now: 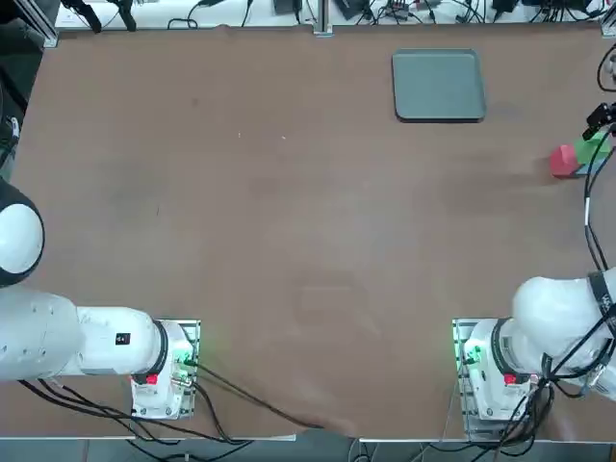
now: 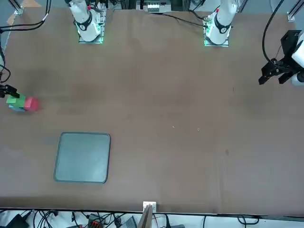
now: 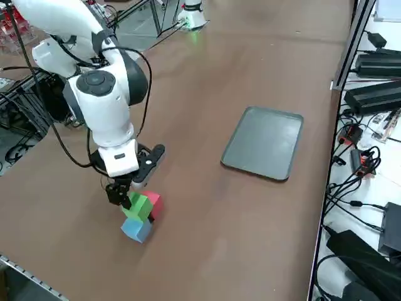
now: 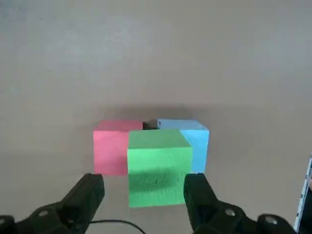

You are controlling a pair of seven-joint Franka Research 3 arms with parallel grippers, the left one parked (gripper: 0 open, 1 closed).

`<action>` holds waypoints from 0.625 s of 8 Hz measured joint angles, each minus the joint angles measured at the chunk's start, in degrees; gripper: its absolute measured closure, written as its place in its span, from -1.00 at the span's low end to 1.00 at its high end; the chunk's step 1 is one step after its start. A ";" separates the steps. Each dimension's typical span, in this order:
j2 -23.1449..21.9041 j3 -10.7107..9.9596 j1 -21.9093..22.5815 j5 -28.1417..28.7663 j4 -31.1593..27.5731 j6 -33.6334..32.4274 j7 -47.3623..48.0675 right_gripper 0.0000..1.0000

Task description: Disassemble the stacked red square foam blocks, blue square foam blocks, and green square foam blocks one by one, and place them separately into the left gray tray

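Three foam cubes sit clustered near the table's right edge, robot's side. The green square foam block rides on top, straddling the red square foam block and the blue square foam block, which rest side by side on the table, touching or nearly so; a thin dark gap shows between them behind the green one. From overhead the blue cube is mostly hidden under the green, only a sliver showing, and the red pokes out toward the table's middle. In the front view the cluster sits at the frame's edge, blue barely visible beneath green, red beside it.

The right gripper hangs just above the green cube, fingers spread wide with one on either side of it, not touching, holding nothing. In the side view its fingertips partly cover the green cube's near corner, and the gripper is cut off by the frame edge in the overhead and front views.

The left gray tray lies flat, well apart from the cubes, further across the table and toward its middle. No cube is in it; only its bare dark surface shows. The brown table carries the rest. Cables run along its far edge.
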 joint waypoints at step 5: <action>0.49 0.02 -0.96 0.00 -1.93 5.43 -0.04 -1.00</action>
